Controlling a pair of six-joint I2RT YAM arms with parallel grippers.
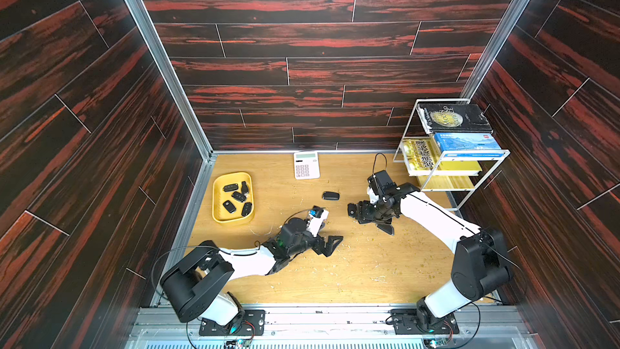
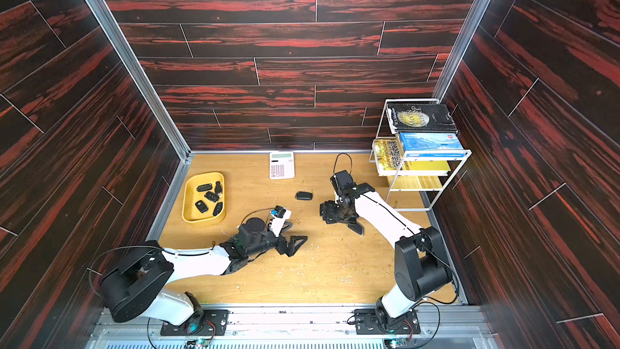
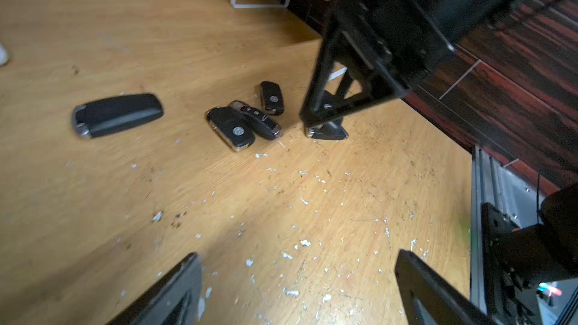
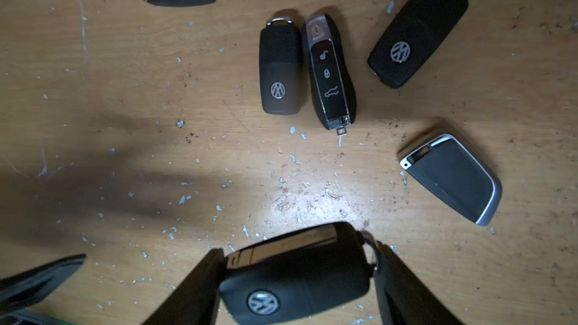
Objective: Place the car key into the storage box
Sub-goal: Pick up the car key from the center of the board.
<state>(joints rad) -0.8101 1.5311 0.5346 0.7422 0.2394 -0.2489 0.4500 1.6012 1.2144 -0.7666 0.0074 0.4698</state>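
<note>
Snugly within half-spread right gripper [image 4: 297,250]: car key [image 4: 294,286]

Both top views look steeply down from high above the front edge toward the back wall. They share nearly the whole light wooden tabletop [image 1: 335,273], only shifted a little sideways. The left wrist camera looks low and slanted across it toward the black-and-white right robot arm [image 3: 453,1]. The right wrist camera looks almost straight down, very near. Both wrist views share the cluster of black plastic car keys [image 3: 247,120].

Walls [image 1: 302,45]: dark red-black wood-grain panels; aluminium corner posts [image 1: 160,55]. Tabletop [image 1: 352,273]: light wood, debris-speckled. White wire book rack [image 1: 448,190].
</note>
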